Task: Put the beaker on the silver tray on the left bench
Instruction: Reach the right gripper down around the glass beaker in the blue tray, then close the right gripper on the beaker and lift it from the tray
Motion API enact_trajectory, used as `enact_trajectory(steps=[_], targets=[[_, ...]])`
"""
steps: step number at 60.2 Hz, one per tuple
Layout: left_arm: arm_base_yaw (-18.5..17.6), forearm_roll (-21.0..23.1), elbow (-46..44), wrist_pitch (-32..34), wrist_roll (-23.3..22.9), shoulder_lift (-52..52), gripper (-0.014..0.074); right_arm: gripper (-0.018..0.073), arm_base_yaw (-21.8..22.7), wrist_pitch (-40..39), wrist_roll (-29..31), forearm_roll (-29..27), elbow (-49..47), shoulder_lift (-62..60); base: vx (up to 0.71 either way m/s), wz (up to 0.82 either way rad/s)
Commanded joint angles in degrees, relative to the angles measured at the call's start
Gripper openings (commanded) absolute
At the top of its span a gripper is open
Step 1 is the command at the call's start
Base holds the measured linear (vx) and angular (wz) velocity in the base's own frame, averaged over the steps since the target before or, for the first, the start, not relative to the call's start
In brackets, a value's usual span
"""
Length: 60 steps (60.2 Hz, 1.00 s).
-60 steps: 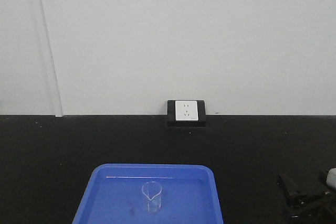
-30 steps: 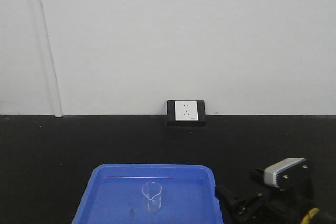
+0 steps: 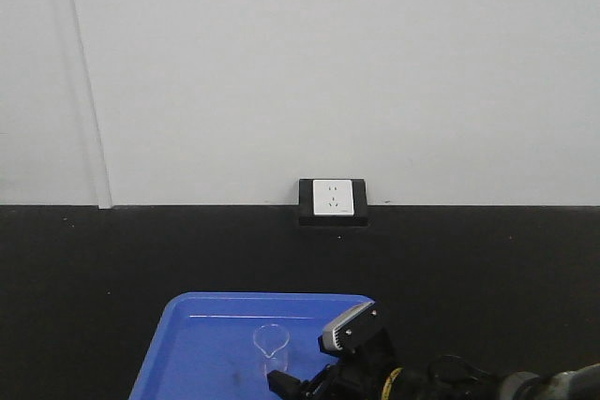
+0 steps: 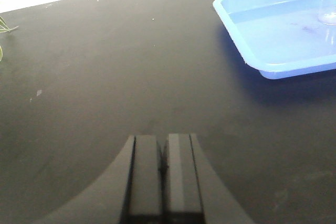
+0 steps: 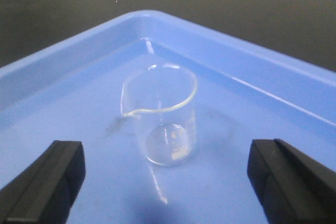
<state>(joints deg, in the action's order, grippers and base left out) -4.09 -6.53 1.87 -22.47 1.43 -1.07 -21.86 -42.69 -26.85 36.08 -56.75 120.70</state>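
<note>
The small clear glass beaker (image 3: 272, 349) stands upright in a blue tray (image 3: 216, 304) at the front of the black bench. In the right wrist view the beaker (image 5: 164, 113) stands just ahead of my right gripper (image 5: 167, 178), with its spout pointing left. The gripper is open, with its black fingers (image 5: 50, 182) wide apart either side and nothing held. In the front view my right gripper (image 3: 289, 386) is low over the tray, just right of the beaker. My left gripper (image 4: 163, 145) is shut and empty above bare bench, left of the tray (image 4: 273, 69). No silver tray is in view.
A white wall socket in a black frame (image 3: 333, 201) sits at the back of the bench against the white wall. A green leaf tip (image 4: 4, 24) shows at the left edge of the left wrist view. The tray's raised rim (image 5: 220, 40) surrounds the beaker.
My right arm has moved left from the bench's right edge to over the blue tray, ending beside the beaker. The beaker and tray have not moved.
</note>
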Motion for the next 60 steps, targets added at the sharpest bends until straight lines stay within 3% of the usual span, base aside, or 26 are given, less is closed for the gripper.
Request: enact_trajectory(steps=[1, 26, 37, 48, 55, 60], targets=[[-0.2, 0.0, 1.1, 4.7, -0.1, -0.4, 0.0001, 0.0655, -1.4, -3.0, 0.0, -0.9, -5.1, 0.4, 0.00, 0.00], [-0.2, 0.0, 1.1, 4.7, -0.1, -0.4, 0.0001, 0.0607, -3.6, 1.9, -6.5, -3.9, -17.9, 8.2, 0.00, 0.00], [-0.2, 0.0, 1.1, 4.7, -0.1, -0.4, 0.0001, 0.0414, -3.8, 2.0, -6.5, -6.8, -17.9, 8.2, 0.00, 0.00], [-0.2, 0.0, 1.1, 4.7, -0.1, -0.4, 0.0001, -0.0004, -3.8, 1.9, -9.8, -4.6, -17.9, 6.8, 0.00, 0.00], [-0.2, 0.0, 1.1, 4.7, -0.1, -0.4, 0.0001, -0.0016, -3.8, 5.2, -17.2, -0.9, -17.8, 2.9, 0.00, 0.00], [-0.2, 0.0, 1.1, 4.7, -0.1, -0.4, 0.0001, -0.0015, -3.8, 12.7, -21.5, 3.7, -17.8, -1.2, 0.00, 0.00]])
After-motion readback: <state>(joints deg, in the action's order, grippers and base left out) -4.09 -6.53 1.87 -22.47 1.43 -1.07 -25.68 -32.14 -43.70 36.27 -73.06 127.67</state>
